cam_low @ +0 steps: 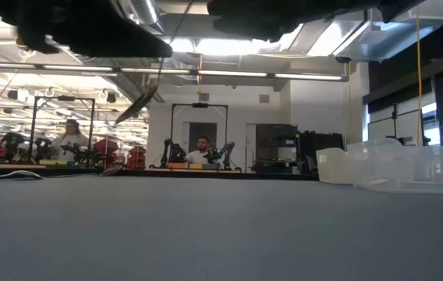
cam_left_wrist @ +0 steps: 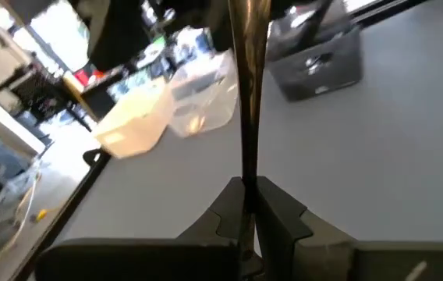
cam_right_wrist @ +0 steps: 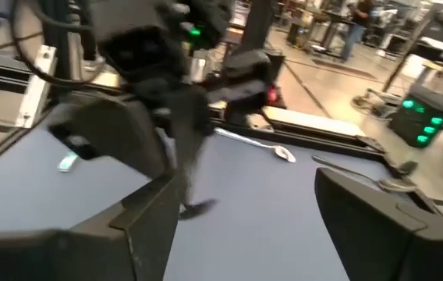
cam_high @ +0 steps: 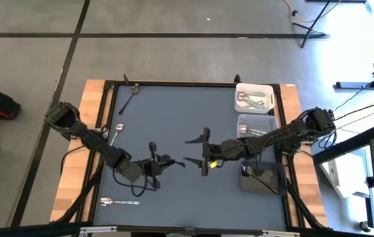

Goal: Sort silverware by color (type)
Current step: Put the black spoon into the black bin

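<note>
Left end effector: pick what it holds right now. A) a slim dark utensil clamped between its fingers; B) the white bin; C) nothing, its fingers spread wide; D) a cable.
A: in the left wrist view the left end effector has its fingers pinched on a slim dark utensil that runs straight out from them above the mat.

Matt grey table mat (cam_high: 174, 125), shiny metal spoon (cam_high: 116, 201), clear plastic bin (cam_high: 256, 124)

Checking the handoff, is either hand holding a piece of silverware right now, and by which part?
The left hand pinches a dark utensil by one end of its handle. The right hand is open, holding nothing.
</note>
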`<state>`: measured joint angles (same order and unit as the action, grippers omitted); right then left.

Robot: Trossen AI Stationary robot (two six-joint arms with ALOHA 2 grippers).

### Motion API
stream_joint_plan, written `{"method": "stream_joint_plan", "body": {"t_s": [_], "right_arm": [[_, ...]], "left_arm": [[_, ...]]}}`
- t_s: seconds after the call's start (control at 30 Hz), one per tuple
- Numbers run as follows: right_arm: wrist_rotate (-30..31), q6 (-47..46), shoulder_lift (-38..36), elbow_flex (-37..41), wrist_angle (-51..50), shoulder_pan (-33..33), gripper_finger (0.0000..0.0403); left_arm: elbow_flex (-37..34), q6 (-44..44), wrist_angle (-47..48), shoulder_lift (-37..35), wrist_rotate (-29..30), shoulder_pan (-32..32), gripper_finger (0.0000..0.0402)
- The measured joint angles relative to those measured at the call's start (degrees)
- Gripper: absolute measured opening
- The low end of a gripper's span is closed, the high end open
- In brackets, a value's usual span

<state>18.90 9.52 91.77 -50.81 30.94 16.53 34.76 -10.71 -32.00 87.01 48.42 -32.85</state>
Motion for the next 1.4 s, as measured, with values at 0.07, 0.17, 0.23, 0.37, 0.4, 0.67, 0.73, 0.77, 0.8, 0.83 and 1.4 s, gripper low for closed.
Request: {"method": "stream_joint_plan", "body": {"t_s": [0.07, 0.17, 0.23, 0.37, 0.4, 0.67, 0.73, 0.77, 0.8, 0.83, 1.4], "right_arm": [[2.7, 0.0, 0.0, 0.0, -0.37, 0.0, 0.0277], [5.65, -0.03, -0.02, 0.0, -2.67, -0.03, 0.027], [5.83, -0.35, -0.02, 0.0, -5.02, -0.07, 0.0267], [2.9, -2.59, 0.0, 0.0, -6.25, -0.07, 0.0264], [1.18, -2.88, 0.24, 0.0, -4.76, -0.07, 0.0264], [-5.84, 0.42, 8.16, -0.02, 18.03, 0.0, 0.0264], [-5.44, 1.25, 9.81, -0.08, 22.07, -0.02, 0.0264], [-5.42, 1.33, 10.72, -0.53, 23.65, -0.06, 0.0264], [-4.99, 1.37, 11.42, -0.96, 24.83, -0.07, 0.0264], [-4.26, 1.36, 12.01, -1.3, 25.62, -0.07, 0.0264], [0.65, 2.46, 16.46, -7.76, 21.76, 0.04, 0.0016]], "left_arm": [[-0.6, -1.5, -0.36, -0.07, -0.33, -0.91, 0.0015], [-0.8, -2.55, -0.3, -0.03, 0.78, -2.57, 0.0015], [-0.8, -4.03, -2.06, -0.03, 3.78, -3.89, 0.0015], [-0.78, -8.08, -6.97, -0.05, 13.62, -6.38, 0.0015], [-0.78, -8.58, -7.54, -0.05, 15.13, -6.6, 0.0015], [-0.78, -4.32, -7.53, -0.05, 14.87, -4.06, 0.0015], [-0.78, -4.0, -7.48, -0.05, 14.11, -3.82, 0.0015], [-0.78, -3.86, -7.51, -0.05, 13.72, -3.78, 0.0015], [-0.78, -3.55, -7.48, -0.05, 13.57, -3.8, 0.0015], [-0.78, -3.21, -7.49, -0.05, 13.58, -3.79, 0.0015], [-0.78, -1.75, -7.39, -0.05, 14.43, -3.8, 0.0015]]}}
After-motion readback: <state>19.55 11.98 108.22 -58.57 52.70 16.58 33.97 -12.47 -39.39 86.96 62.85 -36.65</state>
